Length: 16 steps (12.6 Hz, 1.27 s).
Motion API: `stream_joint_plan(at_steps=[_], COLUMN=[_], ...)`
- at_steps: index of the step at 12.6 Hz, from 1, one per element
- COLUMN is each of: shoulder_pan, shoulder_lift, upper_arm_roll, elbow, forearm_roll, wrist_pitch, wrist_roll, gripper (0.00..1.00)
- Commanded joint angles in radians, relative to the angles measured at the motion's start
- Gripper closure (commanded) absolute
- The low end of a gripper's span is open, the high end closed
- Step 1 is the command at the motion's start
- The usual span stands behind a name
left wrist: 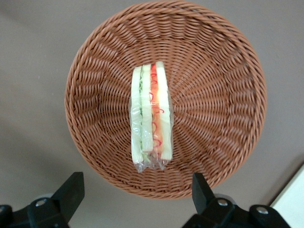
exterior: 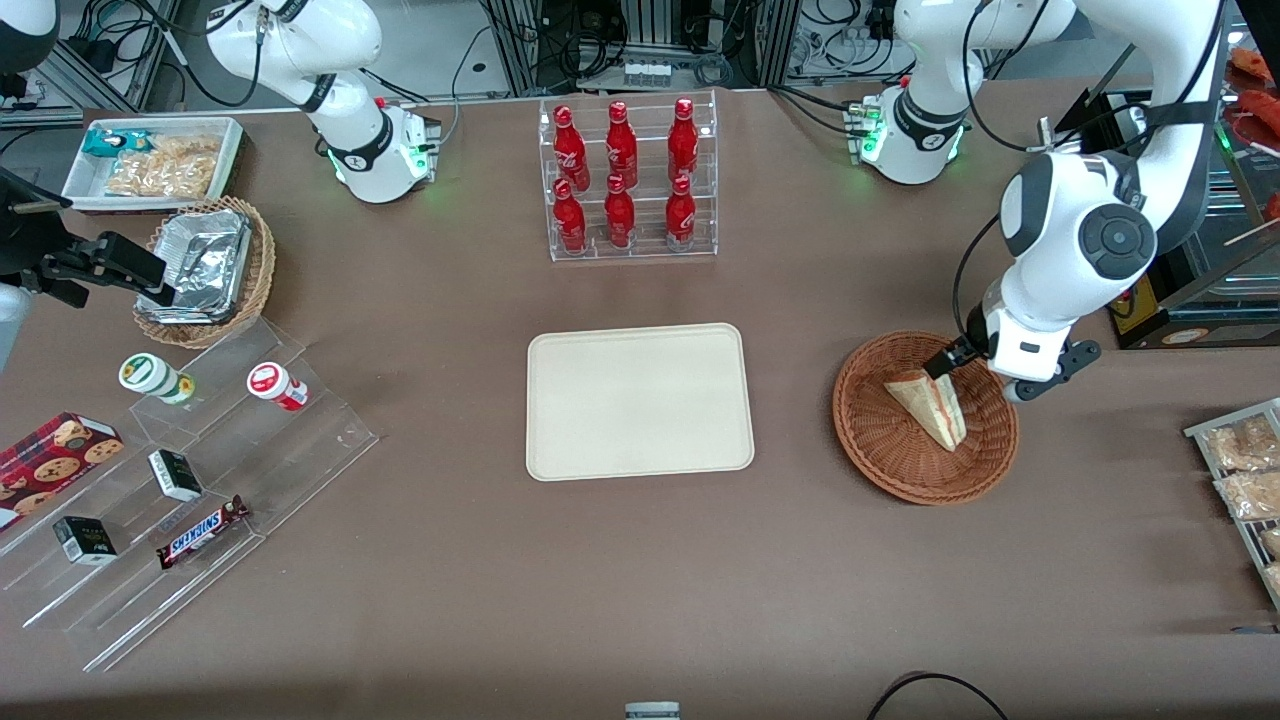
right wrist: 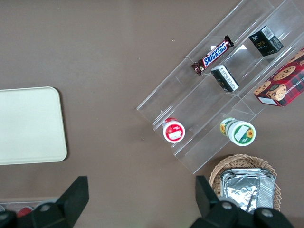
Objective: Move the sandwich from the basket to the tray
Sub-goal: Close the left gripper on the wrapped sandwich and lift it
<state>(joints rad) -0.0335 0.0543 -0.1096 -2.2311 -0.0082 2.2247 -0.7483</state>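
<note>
Your claw [left wrist: 135, 192]: spread wide, above basket [left wrist: 223, 71] | sandwich [left wrist: 152, 116] lies inside | tray [exterior: 640, 400] bare

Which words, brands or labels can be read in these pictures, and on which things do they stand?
"SNICKERS": on the candy bar lying on the clear stepped stand.
Red bottles, cookie box, small dark boxes and two tubs: print too small to read.
Sandwich, basket and tray: no text.
Gripper, jaws open, hovering over the basket: no text.
</note>
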Motion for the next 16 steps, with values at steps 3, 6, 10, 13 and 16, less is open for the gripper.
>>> stream_joint_plan(at_steps=[3, 6, 10, 13, 16], shoulder_pan=[-0.003, -0.003, -0.003, -0.003, -0.003], shoulder_lift=[0.082, 0.125, 0.186, 0.209, 0.225], upper_arm_roll=[0.001, -0.001, -0.001, -0.001, -0.001], elbow=[-0.004, -0.001, -0.001, 0.002, 0.017], forearm_roll=[0.013, 0.013, 0.013, 0.011, 0.007], wrist_pitch=[0.107, 0.131, 0.179, 0.179, 0.174], wrist_roll=[-0.198, -0.218, -0.217, -0.218, -0.256], gripper=[0.00, 0.00, 0.00, 0.04, 0.70])
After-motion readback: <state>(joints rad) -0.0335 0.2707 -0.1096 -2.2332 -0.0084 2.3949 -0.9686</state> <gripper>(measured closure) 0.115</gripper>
